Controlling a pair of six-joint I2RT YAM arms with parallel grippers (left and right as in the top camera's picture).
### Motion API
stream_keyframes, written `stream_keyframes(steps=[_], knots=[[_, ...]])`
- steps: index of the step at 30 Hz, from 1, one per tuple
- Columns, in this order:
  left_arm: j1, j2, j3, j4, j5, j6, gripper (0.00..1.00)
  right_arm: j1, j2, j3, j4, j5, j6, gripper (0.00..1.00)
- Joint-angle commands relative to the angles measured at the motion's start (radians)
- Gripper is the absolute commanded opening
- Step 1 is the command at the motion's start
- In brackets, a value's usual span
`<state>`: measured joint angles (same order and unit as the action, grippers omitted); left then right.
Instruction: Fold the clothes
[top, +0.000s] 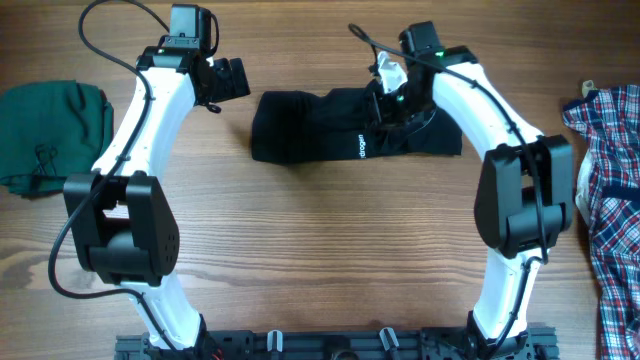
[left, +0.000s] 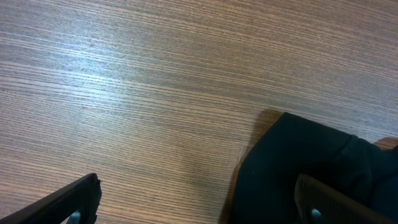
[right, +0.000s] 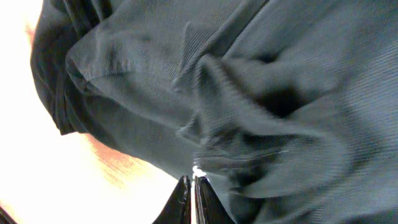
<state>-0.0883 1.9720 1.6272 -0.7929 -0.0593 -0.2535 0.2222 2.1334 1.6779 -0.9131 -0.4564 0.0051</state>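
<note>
Black shirt (top: 310, 125) bunched; right jaws together at its fold, grip unclear; left jaws apart.

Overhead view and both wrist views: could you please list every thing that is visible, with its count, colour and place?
black shirt: one, black, gathered in a long band at the middle of the table's far side
green garment: one, dark green, folded, at the left edge
plaid shirt: one, red, white and blue, at the right edge, partly out of view
table: one, brown wood grain, under everything
left arm: one, white with black joints, left of the black shirt
right arm: one, white with black joints, reaching over the black shirt
left pincer: one, black, open, at the black shirt's left end
right pincer: one, black, shut on the black shirt's fabric
</note>
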Motion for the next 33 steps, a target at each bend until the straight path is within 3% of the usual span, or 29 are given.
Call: stream_keyframes(steps=[1, 4, 9, 18, 28, 33], knots=[[0.007, 0.0, 0.004, 0.002, -0.01, -0.017, 1.0, -0.07, -0.122, 0.057, 0.089, -0.005, -0.019, 0.04], [0.007, 0.0, 0.004, 0.002, -0.01, -0.017, 1.0, -0.076, -0.137, 0.048, 0.164, 0.18, 0.08, 0.04], [0.007, 0.0, 0.003, -0.002, -0.01, -0.017, 1.0, -0.065, -0.076, 0.011, 0.271, 0.198, 0.108, 0.04], [0.007, 0.0, 0.003, -0.012, -0.01, -0.017, 1.0, -0.035, 0.027, 0.008, 0.19, 0.333, 0.209, 0.04], [0.007, 0.0, 0.003, -0.013, -0.01, -0.017, 1.0, 0.067, 0.029, 0.008, 0.141, 0.23, 0.23, 0.04], [0.007, 0.0, 0.003, -0.013, -0.01, -0.017, 1.0, 0.125, 0.029, 0.008, 0.142, 0.225, 0.143, 0.08]])
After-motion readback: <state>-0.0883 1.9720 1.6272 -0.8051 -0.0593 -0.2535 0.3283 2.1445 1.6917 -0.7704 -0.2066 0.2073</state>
